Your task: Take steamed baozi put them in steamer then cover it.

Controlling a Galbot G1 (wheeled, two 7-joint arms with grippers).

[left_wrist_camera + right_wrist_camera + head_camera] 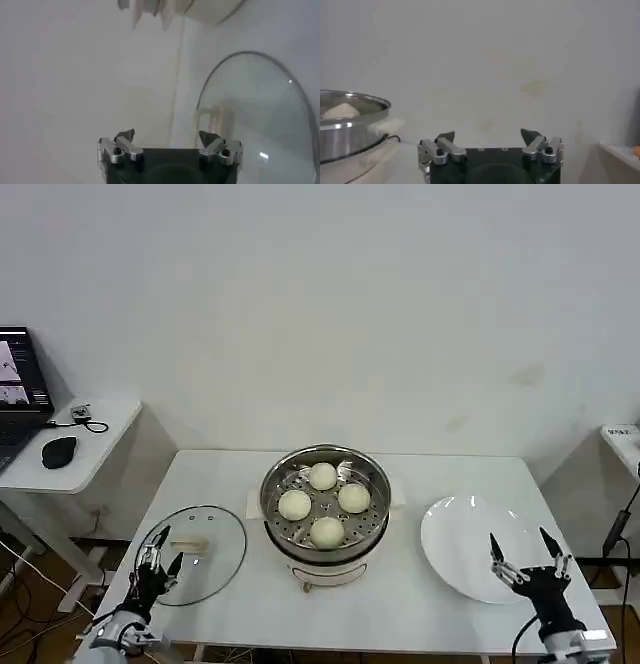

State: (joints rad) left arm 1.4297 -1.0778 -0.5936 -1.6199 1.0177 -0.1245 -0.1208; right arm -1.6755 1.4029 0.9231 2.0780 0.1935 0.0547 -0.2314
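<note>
The shiny steel steamer [325,536] stands uncovered at the table's middle, and several cream-white steamed baozi [323,475] rest on its perforated tray. Its rim [350,102] and one baozi [340,109] show in the right wrist view. The flat glass lid [212,567] lies on the table to the steamer's left, with a pale handle [190,545] on it. My left gripper [160,557] stands open at the lid's near left edge, holding nothing; the lid [260,120] shows beyond its fingers [124,135]. My right gripper [527,553] stands open over the near edge of the white plate [455,534].
A side table [95,444] at the far left carries a laptop [18,384] and a mouse [58,450]. A white wall rises behind the work table [400,604]. Another small table [622,436] stands at the far right.
</note>
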